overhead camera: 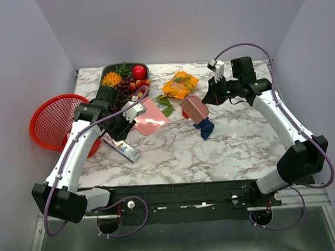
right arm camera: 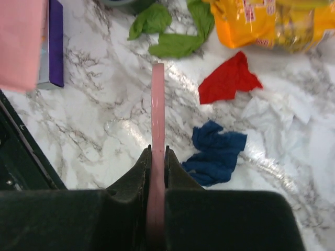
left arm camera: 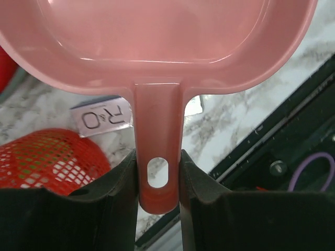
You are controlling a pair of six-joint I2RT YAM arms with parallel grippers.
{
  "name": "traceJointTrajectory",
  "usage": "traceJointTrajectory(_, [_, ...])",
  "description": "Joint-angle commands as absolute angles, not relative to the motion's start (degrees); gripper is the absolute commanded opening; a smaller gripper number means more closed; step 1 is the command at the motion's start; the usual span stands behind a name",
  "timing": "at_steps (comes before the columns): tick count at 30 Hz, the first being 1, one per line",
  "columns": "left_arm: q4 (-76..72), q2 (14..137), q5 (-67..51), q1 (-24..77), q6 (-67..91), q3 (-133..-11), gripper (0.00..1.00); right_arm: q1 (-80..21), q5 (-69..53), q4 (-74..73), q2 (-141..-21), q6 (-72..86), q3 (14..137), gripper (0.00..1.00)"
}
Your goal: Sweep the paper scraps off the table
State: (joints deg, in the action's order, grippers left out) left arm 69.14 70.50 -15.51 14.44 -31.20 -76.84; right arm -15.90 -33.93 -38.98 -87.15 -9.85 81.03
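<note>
The left gripper (left arm camera: 158, 175) is clenched on the pink dustpan (left arm camera: 157, 47) handle; the right gripper (right arm camera: 157, 159) grasps a pink brush (right arm camera: 157, 104); a blue paper scrap (right arm camera: 217, 151) lies just beside it, on the table (right arm camera: 99, 120).

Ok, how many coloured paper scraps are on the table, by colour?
Green scraps: 2
Red scrap: 1
Blue scrap: 1
Total: 4
</note>
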Motion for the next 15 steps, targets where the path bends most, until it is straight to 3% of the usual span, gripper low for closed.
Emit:
traceJointTrajectory(1, [76.4, 71.1, -12.7, 16.0, -34.6, -73.9, 0.0, -18.7, -33.1, -33.5, -86.3, -17.0, 84.6, 0.01])
traceJointTrajectory(6, [83.0, 69.5, -8.1, 16.0, -39.3, -71.0, 0.0, -23.2, -31.8, -24.2, -93.8, -18.0, 88.4, 0.01])
traceJointTrajectory(15, [82.6, 62.2, -3.9, 15.7, -38.2, -66.2, 0.0, -32.5, -26.0, -21.1, -112.6, -28.7, 105.4, 0.0])
